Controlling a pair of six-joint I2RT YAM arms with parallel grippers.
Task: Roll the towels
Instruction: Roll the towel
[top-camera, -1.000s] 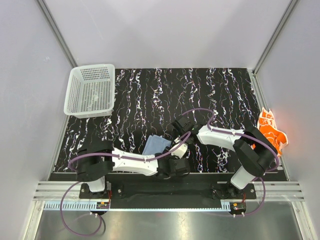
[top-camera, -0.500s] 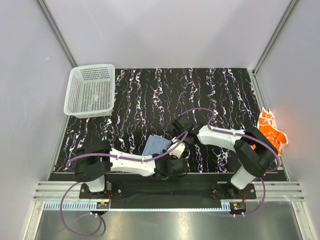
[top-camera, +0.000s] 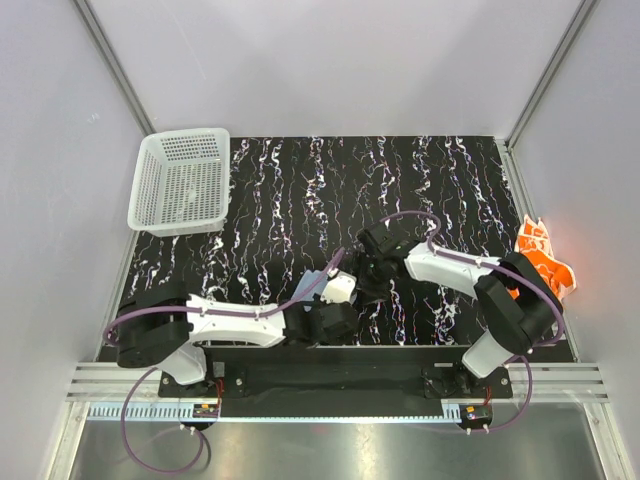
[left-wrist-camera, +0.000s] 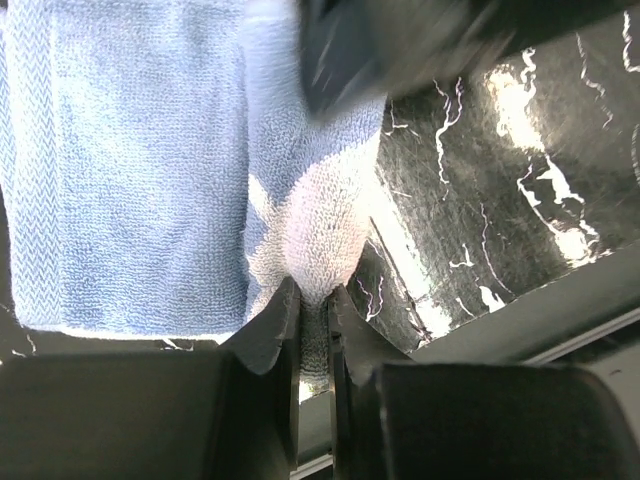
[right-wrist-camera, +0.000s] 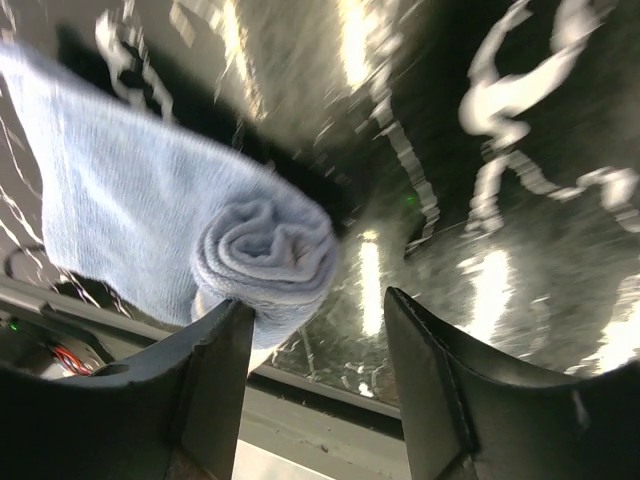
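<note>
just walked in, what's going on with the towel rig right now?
The left gripper is pinched shut on one end of the light blue towel, which lies partly rolled near the front edge of the black table. The right gripper is open, with the spiral end of the roll beside one finger and not clamped. The orange flowered towel lies crumpled and not rolled at the table's right edge. The white basket sits at the far left.

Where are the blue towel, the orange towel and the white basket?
blue towel (right-wrist-camera: 265, 250): right wrist view, on its rolled end.
orange towel (top-camera: 548, 268): top view, on its orange printed face.
white basket (top-camera: 185, 185): top view, on its perforated floor.
</note>
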